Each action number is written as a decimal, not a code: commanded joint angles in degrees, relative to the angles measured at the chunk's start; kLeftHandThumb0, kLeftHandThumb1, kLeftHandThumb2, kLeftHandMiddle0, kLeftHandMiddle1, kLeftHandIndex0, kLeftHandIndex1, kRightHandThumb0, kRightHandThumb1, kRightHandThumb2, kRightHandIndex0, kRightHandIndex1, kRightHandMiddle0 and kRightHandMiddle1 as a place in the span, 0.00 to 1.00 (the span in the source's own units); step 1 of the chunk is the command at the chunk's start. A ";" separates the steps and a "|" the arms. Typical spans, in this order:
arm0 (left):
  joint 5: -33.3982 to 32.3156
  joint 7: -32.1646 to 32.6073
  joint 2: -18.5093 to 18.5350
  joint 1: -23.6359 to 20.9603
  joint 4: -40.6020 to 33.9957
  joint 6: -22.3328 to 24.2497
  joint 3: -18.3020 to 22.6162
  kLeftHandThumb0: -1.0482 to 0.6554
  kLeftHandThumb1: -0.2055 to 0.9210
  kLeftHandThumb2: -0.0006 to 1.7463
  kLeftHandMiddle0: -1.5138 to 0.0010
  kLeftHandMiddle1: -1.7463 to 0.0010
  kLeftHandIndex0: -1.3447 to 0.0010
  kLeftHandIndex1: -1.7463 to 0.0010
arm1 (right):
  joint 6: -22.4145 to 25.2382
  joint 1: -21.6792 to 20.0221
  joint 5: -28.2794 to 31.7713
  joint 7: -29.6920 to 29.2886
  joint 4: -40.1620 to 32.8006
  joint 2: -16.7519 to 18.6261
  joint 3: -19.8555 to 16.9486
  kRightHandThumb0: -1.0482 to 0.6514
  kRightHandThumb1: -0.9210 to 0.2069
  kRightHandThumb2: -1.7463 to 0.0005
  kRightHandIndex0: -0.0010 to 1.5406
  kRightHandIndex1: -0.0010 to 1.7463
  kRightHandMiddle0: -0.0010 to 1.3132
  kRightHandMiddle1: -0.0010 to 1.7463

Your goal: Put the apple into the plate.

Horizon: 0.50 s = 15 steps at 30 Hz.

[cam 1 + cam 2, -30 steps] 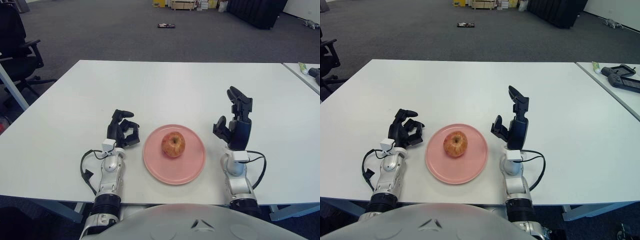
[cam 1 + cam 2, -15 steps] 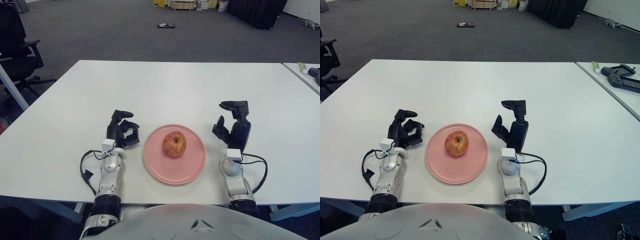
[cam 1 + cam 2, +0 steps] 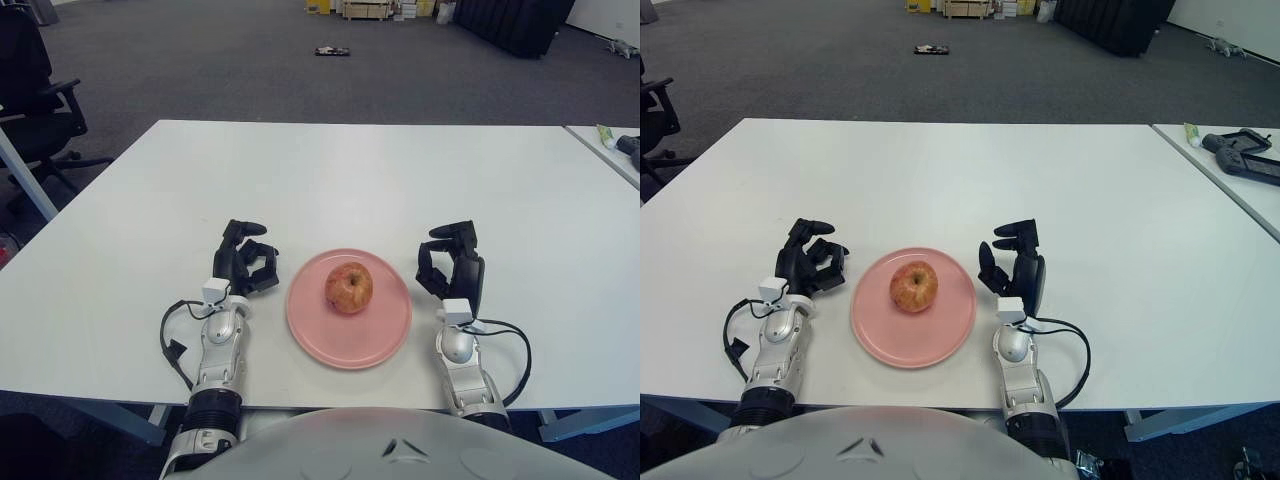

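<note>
White table [image 3: 330, 170] held a pink plate [image 3: 385, 335] with the apple [image 3: 348, 288] on it; left hand [image 3: 246, 262] and right hand [image 3: 448, 266] flanked it, fingers curled, holding nothing.

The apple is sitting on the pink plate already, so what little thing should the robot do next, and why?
Probably just draw the right hand back a little and rest. The apple sits on the plate with no fingers touching it, the right hand is curled and empty just right of the rim, and the left hand is curled beside the plate's left side.
</note>
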 commanded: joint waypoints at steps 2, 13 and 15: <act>0.00 -0.01 -0.10 0.89 1.33 0.94 -0.06 0.61 0.48 0.69 0.54 0.16 0.68 0.00 | 0.59 -1.18 5.01 3.98 2.75 -1.31 -0.25 0.40 0.16 0.55 0.40 0.75 0.23 1.00; -0.19 -0.04 -0.17 0.81 1.46 0.59 0.05 0.61 0.49 0.68 0.54 0.18 0.67 0.00 | 8.11 -0.18 20.42 16.55 1.36 -0.33 -1.39 0.39 0.22 0.50 0.40 0.74 0.26 1.00; -0.42 -0.24 -0.20 0.80 1.48 0.52 0.10 0.61 0.49 0.68 0.54 0.18 0.67 0.00 | 9.41 0.06 22.92 18.38 0.72 -0.02 -1.70 0.39 0.23 0.50 0.40 0.74 0.27 1.00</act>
